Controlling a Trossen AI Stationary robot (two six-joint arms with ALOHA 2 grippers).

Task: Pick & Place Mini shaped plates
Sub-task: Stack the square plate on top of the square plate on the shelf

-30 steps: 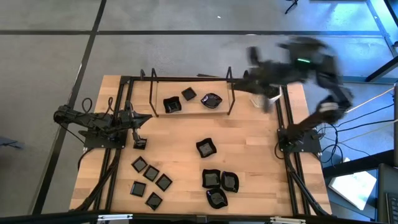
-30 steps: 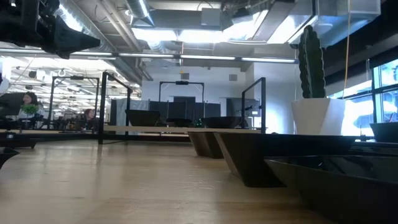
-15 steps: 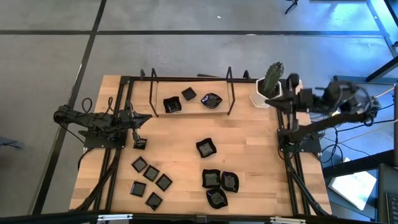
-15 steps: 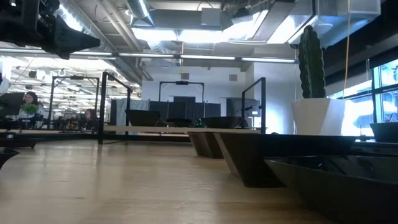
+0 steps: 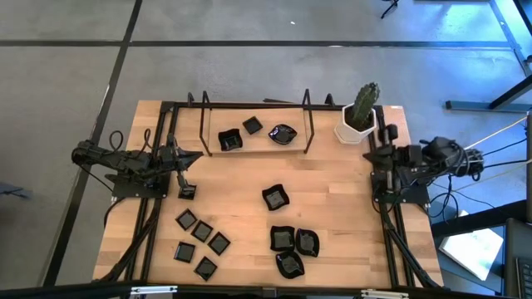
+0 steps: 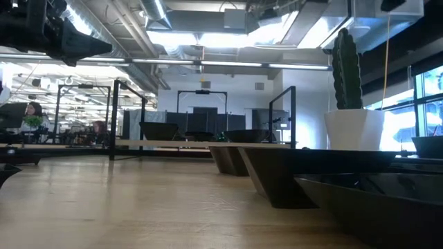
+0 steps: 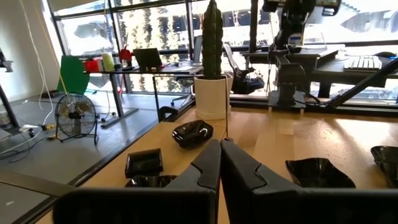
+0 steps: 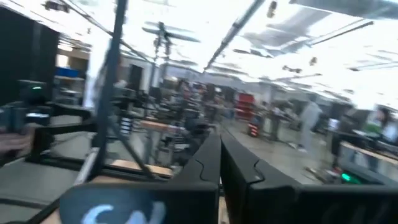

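**Left arm parked, right arm still coming down at the table edges, plates scattered between them**

From the high view I see the left gripper (image 5: 184, 159) at the left edge of the wooden table (image 5: 241, 208), its fingers (image 7: 208, 168) pressed together with nothing between them. A small square plate (image 5: 187, 192) lies just below it in the frame. The right gripper (image 5: 384, 156) is still folding down over its base at the right edge, fingers likewise pressed together and empty in its wrist view.

The mini shaped plates lie in four groups. Inside the black metal frame (image 5: 254, 116) at the top centre I count three: a raised-rim square (image 5: 230, 140), a flat square (image 5: 253, 125) and a wavy-edged one (image 5: 282, 134). One wavy plate (image 5: 275, 197) lies alone mid-table. Five flat squares (image 5: 199, 245) cluster at the lower left, and three rounded wavy dishes (image 5: 293, 247) at the lower centre.

A cactus in a white pot (image 5: 358, 120) stands at the upper right, just beside the right arm's base. The frame's uprights (image 5: 308, 121) stand around the three top plates. In the low view, near dishes (image 6: 332, 173) fill the lower right and block my view across the table.
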